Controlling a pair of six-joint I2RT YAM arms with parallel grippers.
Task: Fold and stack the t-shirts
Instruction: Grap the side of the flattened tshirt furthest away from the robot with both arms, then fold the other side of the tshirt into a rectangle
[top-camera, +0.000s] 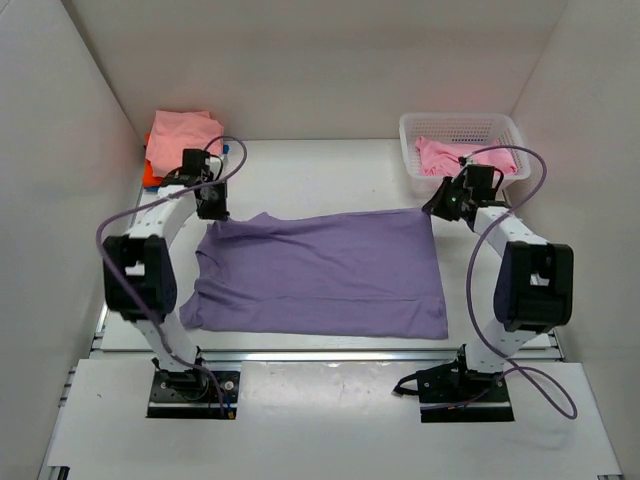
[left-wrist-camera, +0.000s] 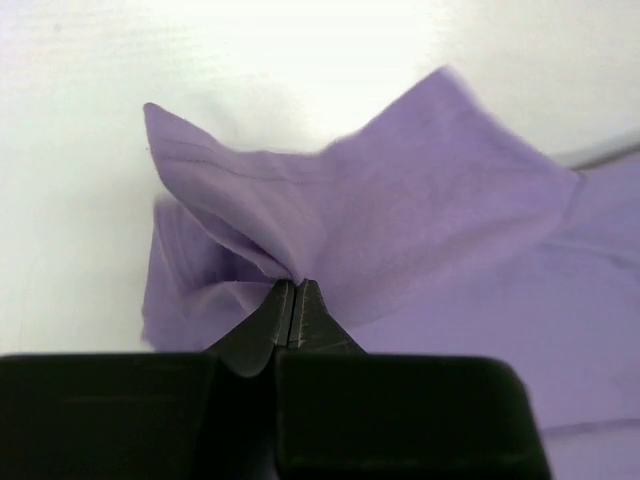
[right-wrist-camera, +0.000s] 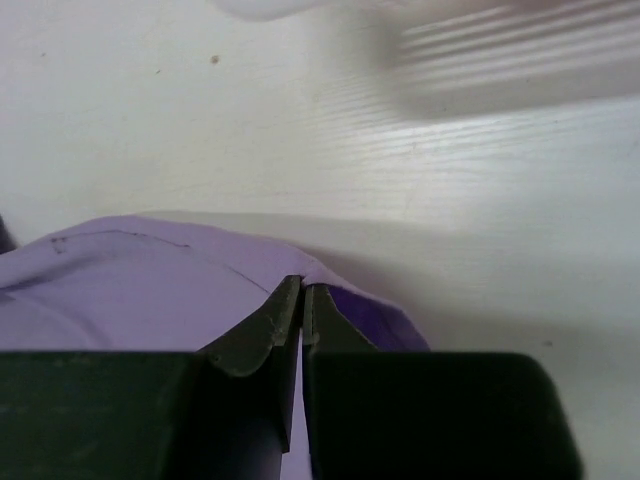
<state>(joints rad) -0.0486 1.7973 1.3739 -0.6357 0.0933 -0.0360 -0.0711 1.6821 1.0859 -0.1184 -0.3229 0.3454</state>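
The lavender-purple t-shirt (top-camera: 325, 272) lies spread flat in the middle of the table. My left gripper (top-camera: 212, 208) is shut on its far left corner; the left wrist view shows the cloth (left-wrist-camera: 400, 220) bunched and pinched at the gripper's tips (left-wrist-camera: 297, 285). My right gripper (top-camera: 436, 207) is shut on its far right corner; the right wrist view shows the purple hem (right-wrist-camera: 180, 280) pinched at the tips (right-wrist-camera: 302, 285). A salmon-pink shirt (top-camera: 182, 132) lies on an orange-red one (top-camera: 150, 175) at the far left. A brighter pink shirt (top-camera: 445, 155) lies in the basket.
A white mesh basket (top-camera: 462, 128) stands at the far right corner, just behind my right gripper. White walls enclose the table on the left, back and right. The table's near edge runs just below the shirt's near hem.
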